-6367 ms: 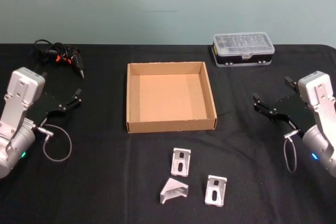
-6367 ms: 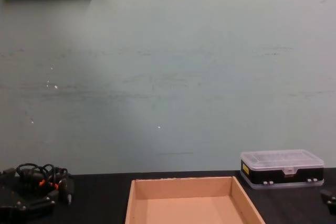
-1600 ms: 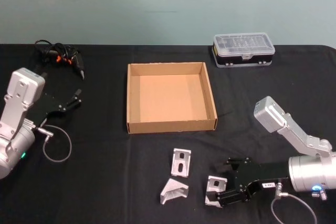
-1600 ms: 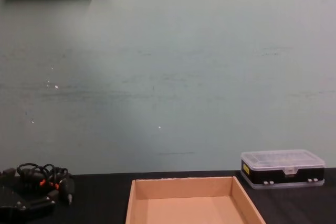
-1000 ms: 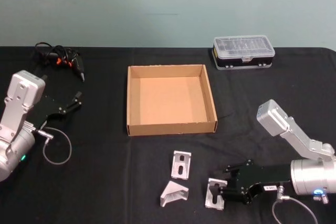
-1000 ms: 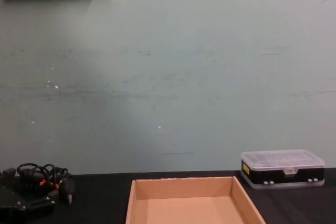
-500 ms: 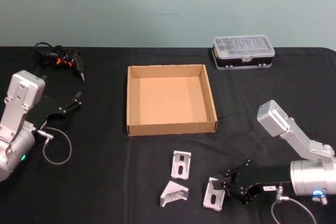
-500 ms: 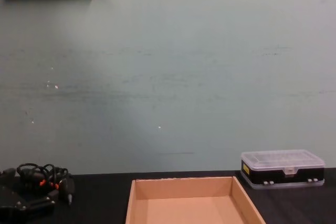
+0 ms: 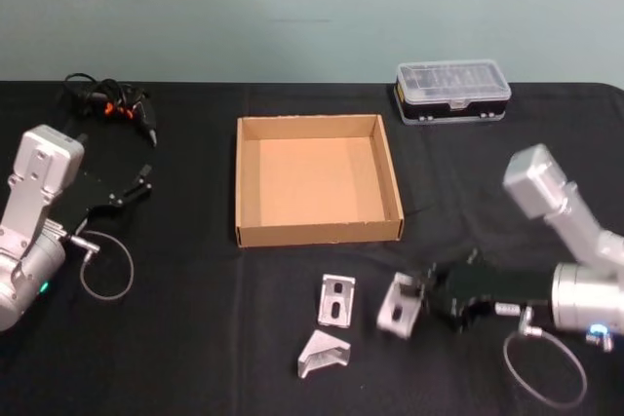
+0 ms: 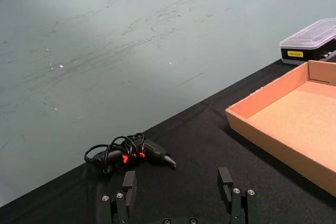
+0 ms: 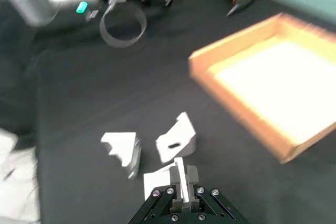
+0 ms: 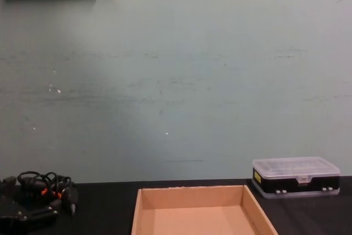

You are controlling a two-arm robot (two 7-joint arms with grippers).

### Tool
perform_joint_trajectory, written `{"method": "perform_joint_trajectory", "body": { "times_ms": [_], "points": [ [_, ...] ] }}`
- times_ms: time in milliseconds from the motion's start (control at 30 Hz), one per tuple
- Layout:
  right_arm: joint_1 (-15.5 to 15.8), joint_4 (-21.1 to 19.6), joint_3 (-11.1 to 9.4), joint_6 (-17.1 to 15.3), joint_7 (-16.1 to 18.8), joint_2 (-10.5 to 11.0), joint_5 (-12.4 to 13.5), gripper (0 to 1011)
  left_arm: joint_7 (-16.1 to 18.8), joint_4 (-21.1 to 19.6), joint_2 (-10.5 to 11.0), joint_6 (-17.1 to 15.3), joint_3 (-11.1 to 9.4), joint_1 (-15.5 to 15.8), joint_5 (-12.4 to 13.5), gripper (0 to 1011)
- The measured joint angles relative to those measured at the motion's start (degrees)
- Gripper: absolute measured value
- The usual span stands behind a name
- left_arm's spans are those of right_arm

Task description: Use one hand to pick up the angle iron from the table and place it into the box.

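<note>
One angle iron [image 9: 398,306] clamped in right jaws, seemingly clear of bench [image 9: 195,338]; box [image 9: 317,234] lies ahead-left, near; left jaws apart, parked well away.

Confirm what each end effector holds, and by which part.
Right end effector is shut on one angle iron, pinching the edge of one flange. Left end effector is open and holds nothing.

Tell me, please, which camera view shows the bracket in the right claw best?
The head view: it shows the whole bracket pinched in the right claw near the box. The right wrist view shows just a part beside the claw's tip. The chest and left wrist views face the box instead.
</note>
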State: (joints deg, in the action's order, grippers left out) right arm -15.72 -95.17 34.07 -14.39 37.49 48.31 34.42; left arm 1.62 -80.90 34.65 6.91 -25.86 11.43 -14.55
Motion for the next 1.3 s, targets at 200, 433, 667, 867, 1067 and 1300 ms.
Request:
{"method": "perform_joint_trajectory", "body": {
  "times_ms": [200, 433, 667, 867, 1067, 1300],
  "points": [
    [1.6, -2.3, -4.5, 2.5, -6.5, -1.4, 0.2, 79, 0.0, 0.0, 0.0, 0.0, 0.0, 0.0, 0.0, 1012],
    [-0.4, -0.2, -5.2, 4.4, -11.8, -6.2, -3.9, 79, 0.0, 0.0, 0.0, 0.0, 0.0, 0.0, 0.0, 1011],
    [-4.8, 5.3, -3.7, 4.6, -14.0, -11.6, -8.3, 79, 0.0, 0.0, 0.0, 0.0, 0.0, 0.0, 0.0, 1011],
    [-9.1, 11.2, -1.9, 4.3, -13.8, -15.9, -11.4, 79, 0.0, 0.0, 0.0, 0.0, 0.0, 0.0, 0.0, 1012],
    [-12.1, 16.5, -0.6, 4.0, -13.2, -19.4, -13.7, 79, 0.0, 0.0, 0.0, 0.0, 0.0, 0.0, 0.0, 1011],
    [-14.4, 21.5, 0.1, 3.7, -12.6, -22.3, -15.6, 79, 0.0, 0.0, 0.0, 0.0, 0.0, 0.0, 0.0, 1011]
  ]
}}
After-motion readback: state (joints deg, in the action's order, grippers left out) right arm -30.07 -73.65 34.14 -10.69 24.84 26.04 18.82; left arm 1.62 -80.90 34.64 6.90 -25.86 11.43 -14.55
